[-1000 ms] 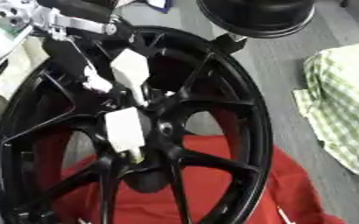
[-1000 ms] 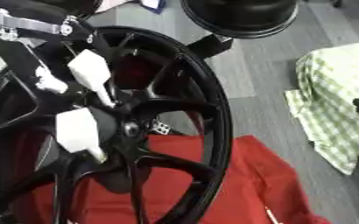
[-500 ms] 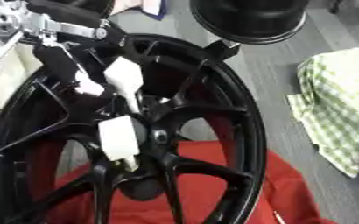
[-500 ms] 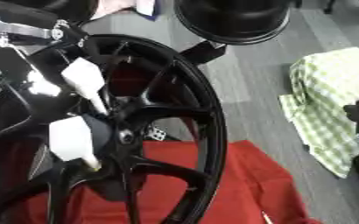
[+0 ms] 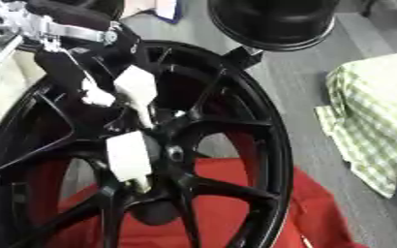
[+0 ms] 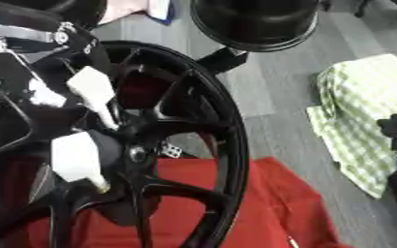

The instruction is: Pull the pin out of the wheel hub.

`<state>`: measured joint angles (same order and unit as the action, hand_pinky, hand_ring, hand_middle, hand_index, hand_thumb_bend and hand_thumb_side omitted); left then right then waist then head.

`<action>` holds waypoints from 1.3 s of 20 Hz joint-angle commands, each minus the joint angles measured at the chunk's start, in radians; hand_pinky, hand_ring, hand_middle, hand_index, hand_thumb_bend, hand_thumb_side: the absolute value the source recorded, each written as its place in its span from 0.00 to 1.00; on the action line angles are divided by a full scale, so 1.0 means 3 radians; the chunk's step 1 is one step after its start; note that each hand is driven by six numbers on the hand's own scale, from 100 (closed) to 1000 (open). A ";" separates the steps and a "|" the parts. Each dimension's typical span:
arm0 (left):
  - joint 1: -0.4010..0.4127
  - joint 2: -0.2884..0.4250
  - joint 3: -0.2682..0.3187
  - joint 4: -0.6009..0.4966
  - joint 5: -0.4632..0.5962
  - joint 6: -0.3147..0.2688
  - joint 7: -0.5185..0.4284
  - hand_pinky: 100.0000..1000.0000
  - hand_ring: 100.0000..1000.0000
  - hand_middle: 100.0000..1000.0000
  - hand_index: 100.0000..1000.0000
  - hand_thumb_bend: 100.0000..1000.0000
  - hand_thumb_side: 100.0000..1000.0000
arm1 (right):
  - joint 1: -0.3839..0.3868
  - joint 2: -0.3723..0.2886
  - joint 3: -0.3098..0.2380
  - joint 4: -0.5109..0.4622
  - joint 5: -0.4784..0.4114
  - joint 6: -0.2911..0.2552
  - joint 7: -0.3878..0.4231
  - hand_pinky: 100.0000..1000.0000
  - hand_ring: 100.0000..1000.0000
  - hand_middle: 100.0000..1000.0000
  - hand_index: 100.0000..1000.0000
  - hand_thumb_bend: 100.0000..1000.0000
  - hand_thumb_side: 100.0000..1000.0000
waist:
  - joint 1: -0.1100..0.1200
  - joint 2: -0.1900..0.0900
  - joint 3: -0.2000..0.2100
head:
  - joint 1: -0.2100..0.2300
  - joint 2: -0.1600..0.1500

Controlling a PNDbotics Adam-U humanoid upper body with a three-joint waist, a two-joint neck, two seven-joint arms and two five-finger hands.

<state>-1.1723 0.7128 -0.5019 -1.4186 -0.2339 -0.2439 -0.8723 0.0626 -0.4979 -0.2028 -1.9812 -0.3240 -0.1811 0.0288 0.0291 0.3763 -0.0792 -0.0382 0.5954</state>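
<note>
Both head eyes look steeply down, close on the wheel, sharing hub, red cloth and checked cloth.

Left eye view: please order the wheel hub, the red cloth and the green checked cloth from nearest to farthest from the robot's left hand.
From the left hand:
1. Wheel hub, right beside its white fingertips, at the wheel's centre.
2. Red cloth, below, under the wheel.
3. Green checked cloth, far off at the right edge.
</note>
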 commanded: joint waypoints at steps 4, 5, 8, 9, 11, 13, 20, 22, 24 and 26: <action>-0.0084 0.0033 -0.0007 -0.0044 0.0076 -0.0131 -0.0116 0.84 0.75 0.65 0.77 0.14 0.30 | -0.0009 -0.0048 -0.0021 -0.0063 -0.0028 0.0016 -0.0017 0.85 0.77 0.52 0.68 0.00 0.20 | -0.0008 -0.0046 -0.0009 | -0.0007 -0.0051; -0.0085 0.0030 -0.0011 -0.0045 0.0097 -0.0126 -0.0116 0.84 0.75 0.64 0.76 0.13 0.29 | -0.0010 -0.0047 -0.0022 -0.0063 -0.0029 0.0017 -0.0021 0.85 0.77 0.52 0.68 0.00 0.20 | -0.0009 -0.0045 -0.0008 | -0.0008 -0.0054; -0.0084 0.0026 -0.0033 -0.0054 0.0166 -0.0104 -0.0116 0.83 0.72 0.59 0.72 0.09 0.28 | -0.0012 -0.0044 -0.0023 -0.0063 -0.0035 0.0021 -0.0032 0.85 0.77 0.52 0.68 0.00 0.20 | -0.0009 -0.0043 -0.0009 | -0.0012 -0.0053; -0.0083 0.0027 -0.0040 -0.0060 0.0182 -0.0097 -0.0116 0.82 0.71 0.56 0.69 0.09 0.28 | -0.0014 -0.0043 -0.0025 -0.0063 -0.0038 0.0021 -0.0036 0.85 0.77 0.52 0.68 0.00 0.21 | -0.0010 -0.0043 -0.0009 | -0.0015 -0.0047; -0.0084 0.0025 -0.0044 -0.0073 0.0215 -0.0082 -0.0116 0.81 0.68 0.52 0.65 0.06 0.28 | -0.0014 -0.0043 -0.0026 -0.0063 -0.0043 0.0024 -0.0044 0.85 0.77 0.52 0.68 0.00 0.21 | -0.0011 -0.0044 -0.0008 | -0.0018 -0.0041; -0.0086 0.0026 -0.0048 -0.0088 0.0253 -0.0068 -0.0116 0.80 0.64 0.47 0.59 0.05 0.28 | -0.0015 -0.0042 -0.0027 -0.0063 -0.0046 0.0028 -0.0051 0.85 0.77 0.52 0.68 0.00 0.21 | -0.0012 -0.0044 -0.0007 | -0.0020 -0.0044; -0.0099 0.0030 0.0009 -0.0123 0.0321 0.0017 -0.0116 0.73 0.53 0.36 0.39 0.00 0.20 | -0.0009 -0.0032 -0.0032 -0.0063 -0.0072 0.0039 -0.0067 0.85 0.77 0.52 0.68 0.00 0.21 | -0.0022 -0.0049 -0.0003 | -0.0021 -0.0046; -0.0107 0.0035 0.0039 -0.0131 0.0329 0.0059 -0.0116 0.71 0.51 0.34 0.36 0.00 0.15 | -0.0006 -0.0032 -0.0033 -0.0063 -0.0078 0.0039 -0.0070 0.85 0.77 0.52 0.68 0.00 0.21 | -0.0024 -0.0052 -0.0001 | -0.0021 -0.0044; -0.0116 0.0042 0.0079 -0.0140 0.0329 0.0103 -0.0116 0.69 0.49 0.32 0.32 0.00 0.13 | -0.0003 -0.0032 -0.0035 -0.0063 -0.0083 0.0040 -0.0074 0.85 0.77 0.52 0.68 0.00 0.22 | -0.0026 -0.0056 0.0003 | -0.0022 -0.0042; -0.0124 0.0047 0.0132 -0.0146 0.0333 0.0153 -0.0116 0.68 0.47 0.30 0.29 0.00 0.14 | -0.0001 -0.0032 -0.0036 -0.0063 -0.0087 0.0041 -0.0078 0.85 0.77 0.52 0.68 0.00 0.22 | -0.0029 -0.0060 0.0005 | -0.0022 -0.0044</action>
<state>-1.1822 0.7048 -0.4902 -1.4439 -0.1404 -0.1993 -0.8999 0.0623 -0.4943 -0.2031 -1.9812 -0.3407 -0.1675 0.0087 0.0232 0.3798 -0.0779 -0.0428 0.5922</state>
